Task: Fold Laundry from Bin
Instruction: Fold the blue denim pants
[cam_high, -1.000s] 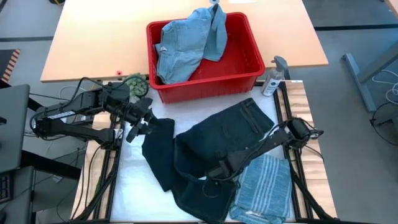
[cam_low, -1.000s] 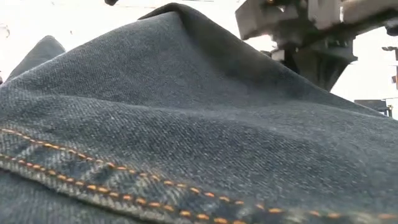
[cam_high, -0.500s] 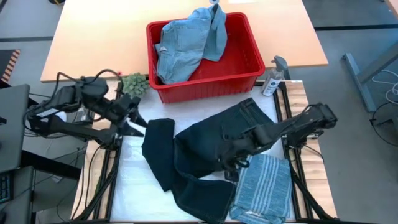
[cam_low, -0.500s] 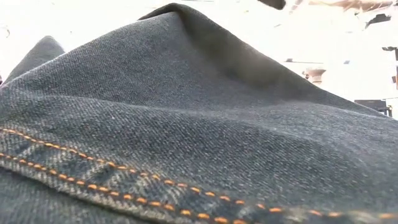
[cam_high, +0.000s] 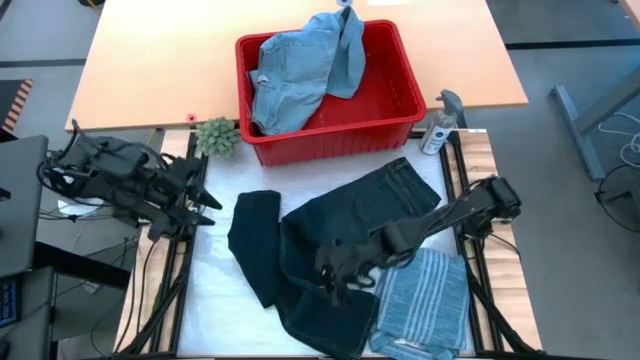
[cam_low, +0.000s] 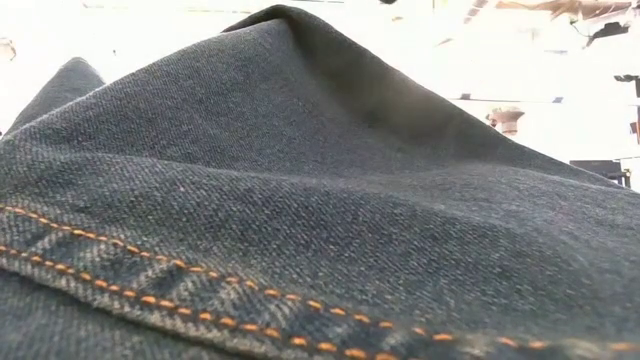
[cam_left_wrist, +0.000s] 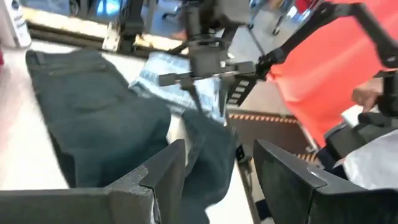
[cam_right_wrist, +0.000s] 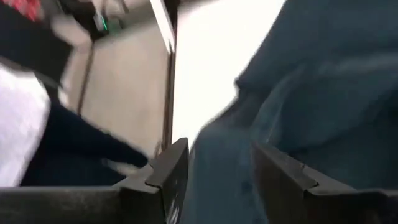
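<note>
The left arm is folded back at the left middle of the high view, its left gripper (cam_high: 203, 197) pointing right with the fingers (cam_left_wrist: 163, 176) parted and nothing between them. The right arm stretches from the right middle down toward the lower centre, ending in the right gripper (cam_high: 335, 272), whose fingers (cam_right_wrist: 171, 168) also stand apart, empty.

A pale wooden table (cam_high: 150, 70) fills the far side, a red bin of light-blue clothes on its top under even light. Grey floor (cam_high: 580, 40) lies around it, with a grey desk leg (cam_high: 590, 125) at the right and a black-and-orange hazard strip (cam_high: 14, 100) at the left.
</note>
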